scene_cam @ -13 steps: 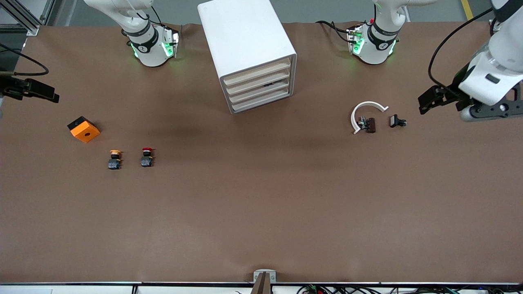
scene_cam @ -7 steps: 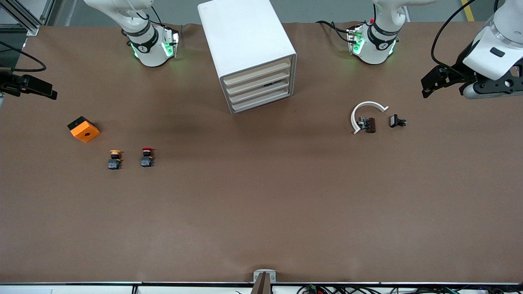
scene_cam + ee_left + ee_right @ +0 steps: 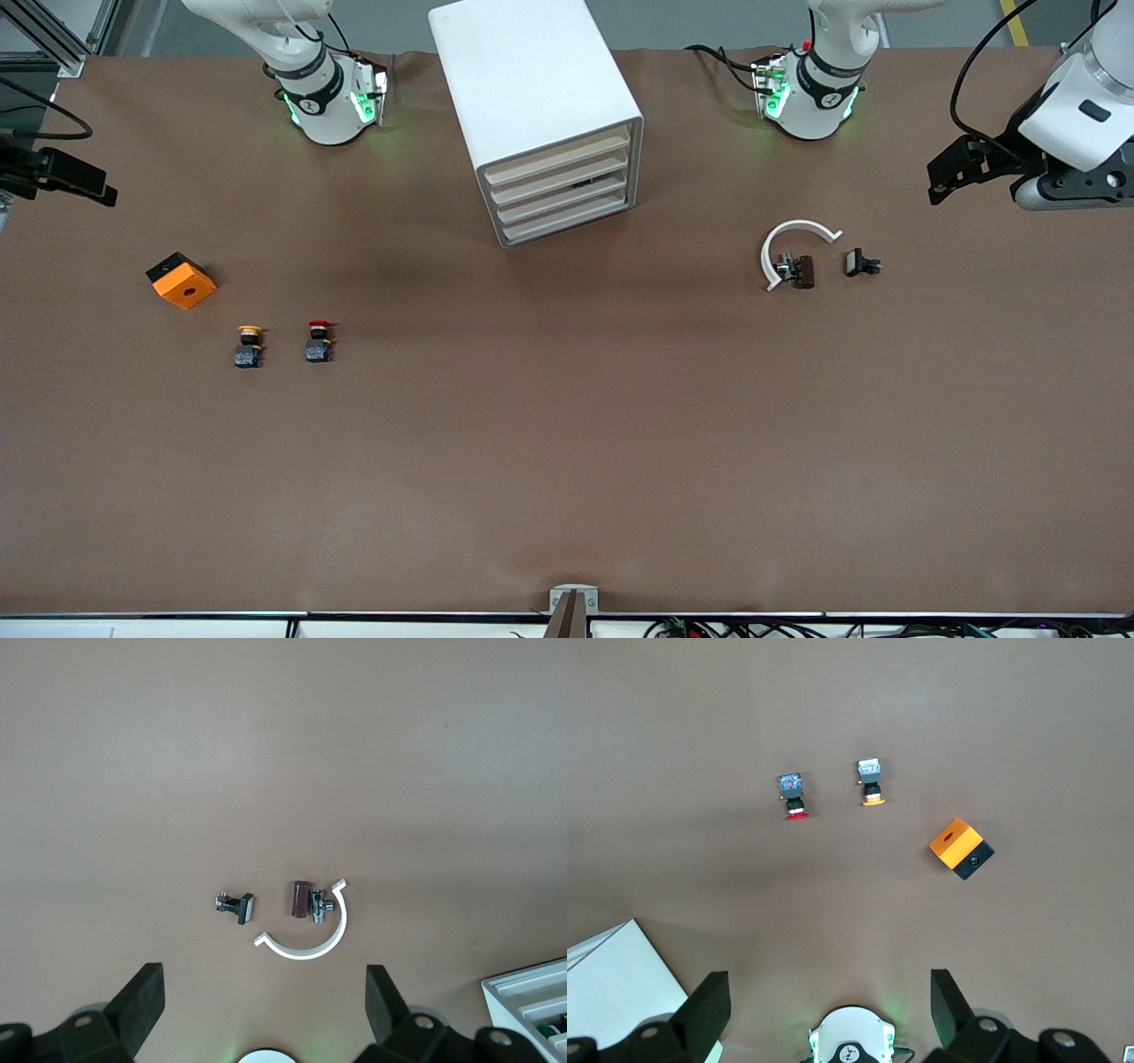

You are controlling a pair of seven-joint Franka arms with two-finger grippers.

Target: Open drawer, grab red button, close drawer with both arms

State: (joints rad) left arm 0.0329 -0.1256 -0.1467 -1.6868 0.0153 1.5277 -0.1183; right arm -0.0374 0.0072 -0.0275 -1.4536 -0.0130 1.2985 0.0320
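The red-capped button [image 3: 318, 341] lies on the table toward the right arm's end, beside a yellow-capped one [image 3: 249, 346]. It also shows in the right wrist view [image 3: 793, 796]. The white drawer cabinet [image 3: 540, 115] stands at mid table between the arm bases, with all its drawers [image 3: 563, 190] shut. My right gripper [image 3: 84, 184] hangs open and empty over the table's edge at its own end; its jaws stand wide apart in the right wrist view [image 3: 828, 1005]. My left gripper [image 3: 946, 173] is open and empty over its end of the table; it also shows in the left wrist view [image 3: 263, 1001].
An orange square box [image 3: 182, 280] lies near the buttons. A white arc piece [image 3: 793, 244], a brown part [image 3: 803, 271] and a small black part [image 3: 859, 263] lie toward the left arm's end. The cabinet's corner shows in the left wrist view [image 3: 532, 992].
Both grippers have drawn back toward the robots' side of the table and outward, the left one more. Nothing on the table has moved.
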